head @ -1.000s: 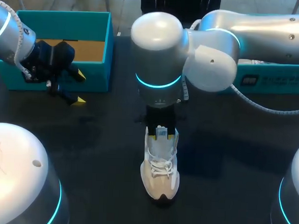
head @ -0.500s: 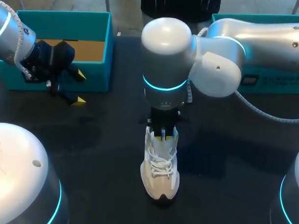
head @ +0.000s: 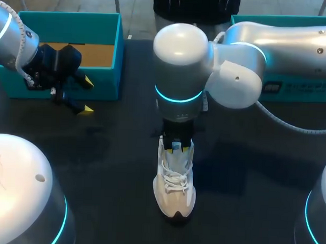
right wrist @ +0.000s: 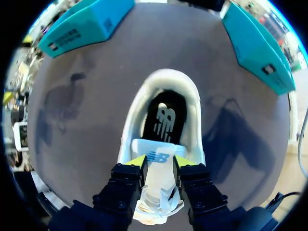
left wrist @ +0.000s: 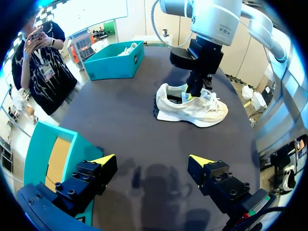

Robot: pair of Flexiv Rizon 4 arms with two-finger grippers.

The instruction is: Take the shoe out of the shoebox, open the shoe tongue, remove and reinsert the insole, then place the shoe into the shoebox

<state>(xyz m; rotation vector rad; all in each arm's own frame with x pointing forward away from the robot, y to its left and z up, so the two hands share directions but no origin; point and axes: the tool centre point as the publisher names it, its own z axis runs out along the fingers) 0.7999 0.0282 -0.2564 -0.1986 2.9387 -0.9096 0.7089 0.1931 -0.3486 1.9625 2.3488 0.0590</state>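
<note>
Head view puts the shoe upright on its sole near the middle of the dark table, outside the shoebox, in the same place as one second ago, with its toe turned toward the robot. Its tongue stands up at the opening. In the right wrist view the dark insole lies inside the shoe, ahead of the tongue.

The right gripper comes down from above onto the tongue of the shoe. Its two yellow tips press the tongue from both sides, so it is clenched on the tongue. One second ago the tips stood more apart at the collar, and the big round joint of the right arm has since moved a little to the right.

The left gripper hangs above the table just in front of the teal shoebox, well apart from the shoe. Its fingers are spread wide with nothing between them, and it has not moved. A second teal box stands at the far right of the table, partly behind the right arm.
</note>
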